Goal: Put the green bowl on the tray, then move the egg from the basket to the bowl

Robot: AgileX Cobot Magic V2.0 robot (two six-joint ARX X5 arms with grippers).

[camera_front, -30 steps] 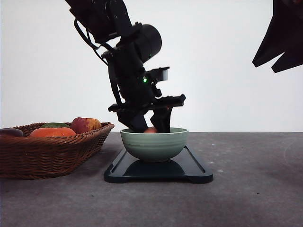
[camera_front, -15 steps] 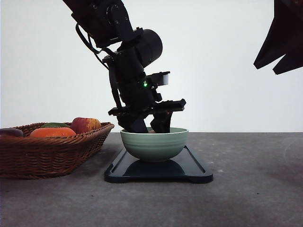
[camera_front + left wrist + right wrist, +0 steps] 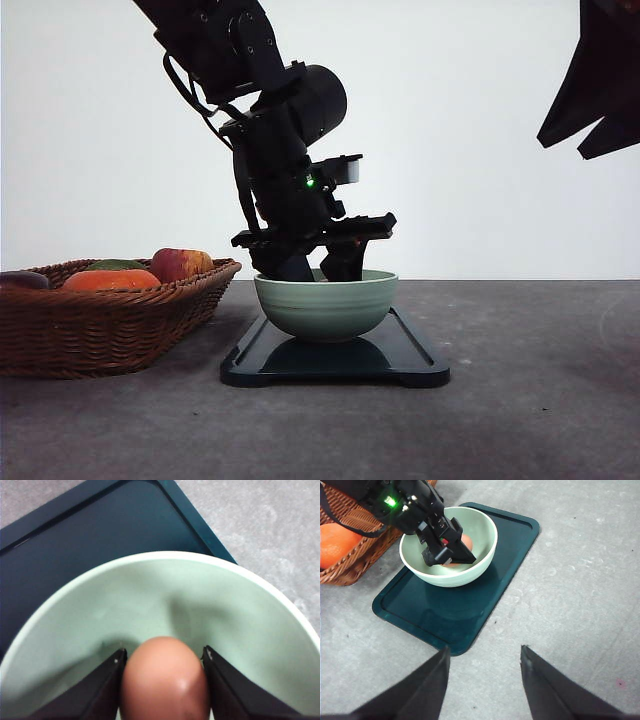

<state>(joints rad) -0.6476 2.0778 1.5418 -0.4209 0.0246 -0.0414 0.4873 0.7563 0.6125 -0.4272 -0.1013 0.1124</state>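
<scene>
- Green bowl sits on tray.
- Left tool inside bowl, grasping egg.
- Right tool raised, spread apart, empty.

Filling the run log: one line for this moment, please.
left end effector: shut on egg, inside green bowl | bowl on tray | right end effector: open

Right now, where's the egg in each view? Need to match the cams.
Front view: the egg cannot be made out; the left hand dips behind the green bowl's rim.
Left wrist view: egg low in the middle, between the two fingers, inside the bowl.
Right wrist view: egg peeks out beside the fingers, inside the bowl.
Shared landmark: the green bowl on the tray.
</scene>
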